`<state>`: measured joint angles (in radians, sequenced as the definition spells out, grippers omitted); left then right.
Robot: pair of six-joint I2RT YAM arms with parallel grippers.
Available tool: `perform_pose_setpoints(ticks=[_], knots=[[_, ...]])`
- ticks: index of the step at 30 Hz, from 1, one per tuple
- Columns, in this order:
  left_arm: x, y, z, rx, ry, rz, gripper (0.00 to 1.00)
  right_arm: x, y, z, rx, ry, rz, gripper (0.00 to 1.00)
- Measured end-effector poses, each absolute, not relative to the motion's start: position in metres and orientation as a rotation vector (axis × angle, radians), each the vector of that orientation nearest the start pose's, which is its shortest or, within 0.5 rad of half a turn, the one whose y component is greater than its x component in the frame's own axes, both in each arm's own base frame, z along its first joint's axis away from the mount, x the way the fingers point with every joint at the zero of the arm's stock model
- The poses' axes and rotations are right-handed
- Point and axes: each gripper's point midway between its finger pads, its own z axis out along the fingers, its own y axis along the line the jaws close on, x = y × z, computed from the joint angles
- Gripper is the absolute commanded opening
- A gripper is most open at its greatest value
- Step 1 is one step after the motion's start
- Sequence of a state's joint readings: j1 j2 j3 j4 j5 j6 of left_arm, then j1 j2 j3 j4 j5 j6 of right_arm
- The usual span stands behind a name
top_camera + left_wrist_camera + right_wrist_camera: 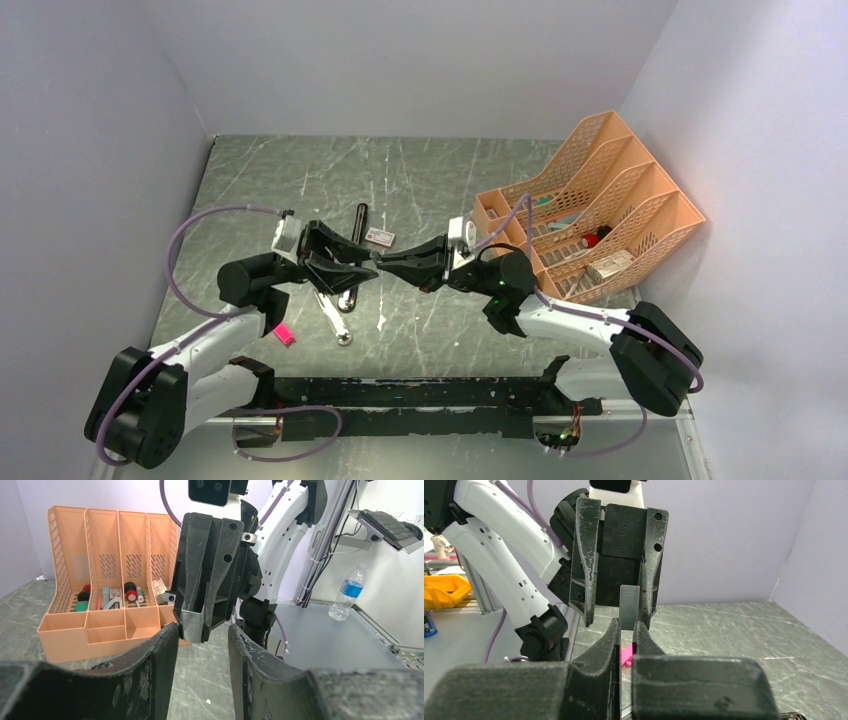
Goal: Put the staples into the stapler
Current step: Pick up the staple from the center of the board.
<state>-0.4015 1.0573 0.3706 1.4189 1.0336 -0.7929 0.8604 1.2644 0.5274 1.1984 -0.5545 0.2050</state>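
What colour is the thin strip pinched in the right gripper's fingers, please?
The thin staple strip is silvery grey, clearest in the right wrist view.

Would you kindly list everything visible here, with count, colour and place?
staples: one strip, silvery, pinched in the right gripper
stapler: one, black with chrome rail, centre of the table
staple box: one, red-and-white, beside the stapler
pink piece: one, pink, on the table left of the stapler
organiser: one, orange, table's right side, small items inside
left gripper: one, black, open, facing the strip
right gripper: one, black, shut on the staples
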Motion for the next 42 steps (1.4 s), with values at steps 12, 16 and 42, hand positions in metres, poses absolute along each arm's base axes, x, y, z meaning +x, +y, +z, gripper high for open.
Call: perform_pose_setpoints(ticks=[12, 16, 42], knots=[[0.154, -0.246, 0.311, 0.892, 1.016, -1.454, 0.39, 0.17, 0.351, 0.301, -0.894, 0.939, 1.229, 0.0], [0.155, -0.246, 0.312, 0.891, 1.014, -1.453, 0.24, 0.166, 0.351, 0.303, -0.902, 0.93, 1.237, 0.0], [0.167, -0.259, 0.366, 1.165, 0.854, -1.195, 0.07, 0.181, 0.258, 0.359, -0.549, 0.902, 0.918, 0.51]])
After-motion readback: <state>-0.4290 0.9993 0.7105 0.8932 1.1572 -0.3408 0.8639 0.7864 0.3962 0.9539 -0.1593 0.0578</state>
